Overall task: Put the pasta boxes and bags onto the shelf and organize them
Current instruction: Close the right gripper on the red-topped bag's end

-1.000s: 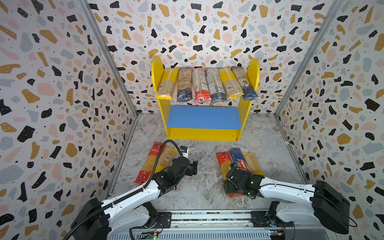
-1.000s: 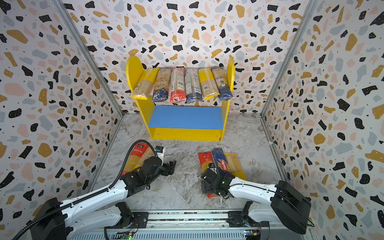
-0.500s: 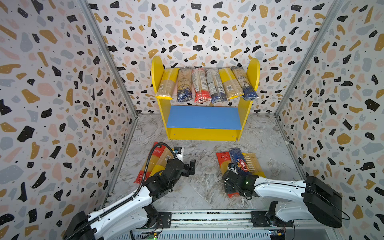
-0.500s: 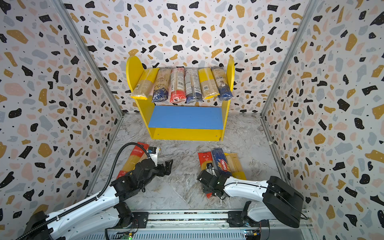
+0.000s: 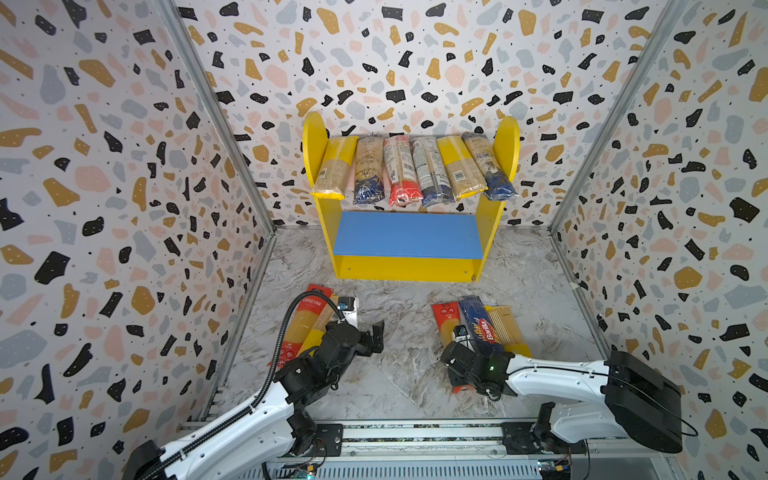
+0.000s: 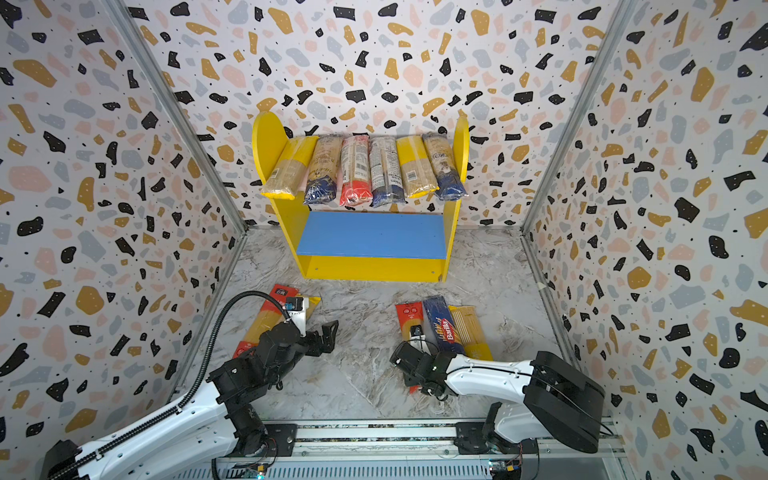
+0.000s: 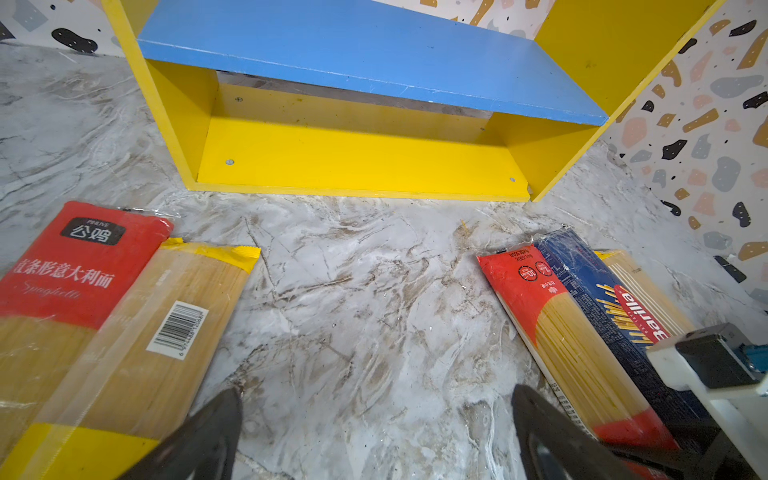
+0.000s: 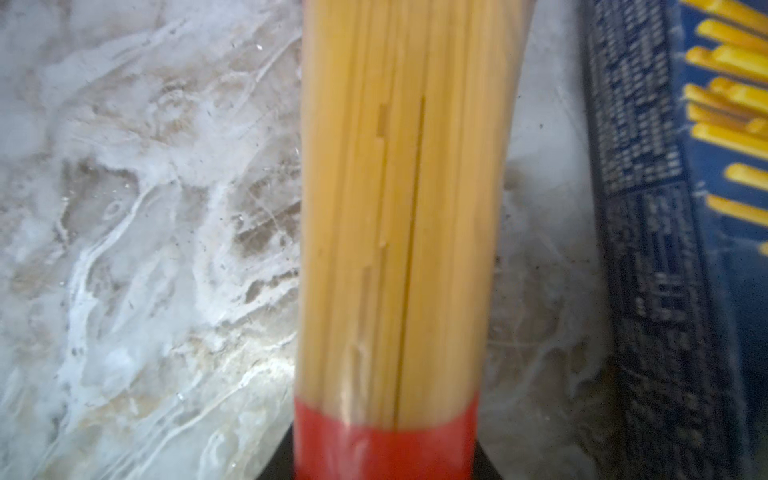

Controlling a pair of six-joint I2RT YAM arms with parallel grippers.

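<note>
**Item:** the red pack (image 5: 444, 316) is one of three lying side by side on the bench (image 5: 399, 374) in front of the shelf (image 5: 407, 270), off its right panel.

**Change noted:** a second ago the right hand (image 5: 457, 372) stood wide apart. It is now clenched on this pack near the end farthest from the shelf. The right wrist view shows the pack filling the gap between both jaws. In both top views the pack's place has not shifted, so I judge it gripped but not yet raised. The hand has only just closed, so the pick-up is not yet secured.

**Orientation:** the pack lies flat, with its long axis running toward and away from the shelf front. The far end leans slightly toward the shelf's middle, and both ends are red. That roughly matches the six packs (image 5: 432, 174) already shelved, which lie front to back and overhang the front. They fill the top from panel to panel. The blue board (image 5: 407, 239) below is bare and is the likely destination.

**Surroundings:**
- **Barilla pack:** the Barilla pack (image 5: 482, 328) lies just beside the red pack, on the right-panel side. A sliver of bench shows between the two at the grip.
- **Yellow pack:** a yellow pack (image 5: 505, 328) lies beyond that.
- **Other packs:** two more packs (image 5: 303, 322) lie in front of the shelf's left panel.
- **Left hand:** the left hand (image 5: 373, 337) hangs beside those two, released, with its jaws now fully spread and holding nothing.
</note>
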